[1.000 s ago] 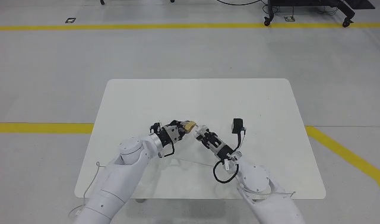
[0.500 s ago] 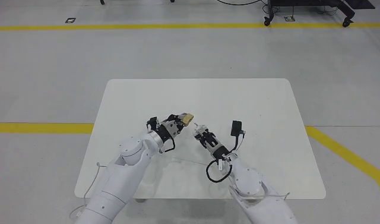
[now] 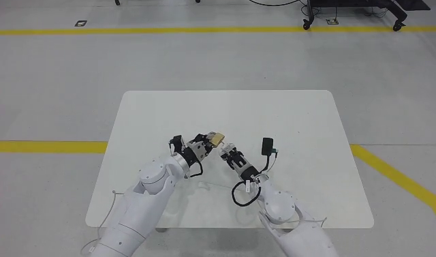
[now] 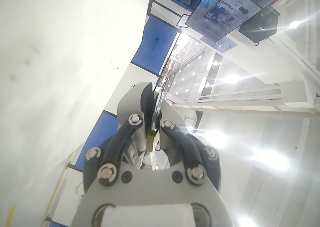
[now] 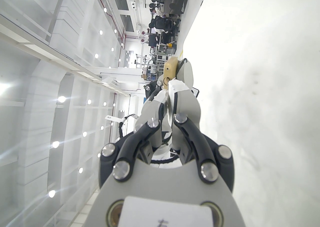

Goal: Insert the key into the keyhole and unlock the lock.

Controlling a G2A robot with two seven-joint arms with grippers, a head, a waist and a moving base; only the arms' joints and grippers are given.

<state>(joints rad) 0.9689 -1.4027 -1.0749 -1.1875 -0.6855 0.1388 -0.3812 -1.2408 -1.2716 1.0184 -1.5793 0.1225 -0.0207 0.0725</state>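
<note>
White bench (image 3: 300,114) below, left pincer (image 3: 206,143) clamped on the brass lock (image 3: 216,138) over its middle, right pincer (image 3: 227,150) pinching the key (image 5: 170,104) right at the keyhole (image 5: 165,79), where any tilt could jam or slip it.

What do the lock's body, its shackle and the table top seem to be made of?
Lock body: likely brass, yellow with a dull metallic sheen.
Shackle: probably steel, silvery and brightly reflective.
Table top: unclear, perhaps laminate or plastic; smooth, matt white.

Left gripper (image 4: 157,103) and right gripper (image 5: 169,93) are formed of grey shells, black links and silver screws; a black cable (image 3: 235,195) is looped at the right's five o'clock.
</note>
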